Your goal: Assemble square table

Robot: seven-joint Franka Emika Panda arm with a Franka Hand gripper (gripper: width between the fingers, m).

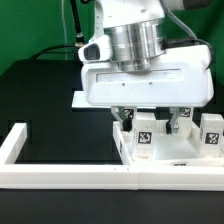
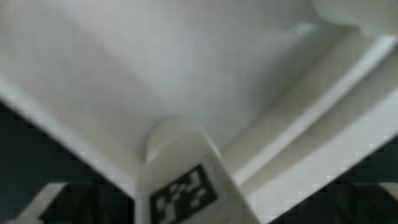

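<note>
Table top sits against the white frame at the exterior view's right, tagged legs upright on it. Gripper spread, holding nothing — close on the leg between the fingers and twist it, don't knock a leg.

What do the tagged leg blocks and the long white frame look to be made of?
Leg blocks: apparently matte white plastic, with uniform colour and crisp moulded edges; each carries a flat black-and-white printed tag, probably paper or a sticker. Frame: seemingly the same smooth white plastic, though painted wood cannot be ruled out.
</note>
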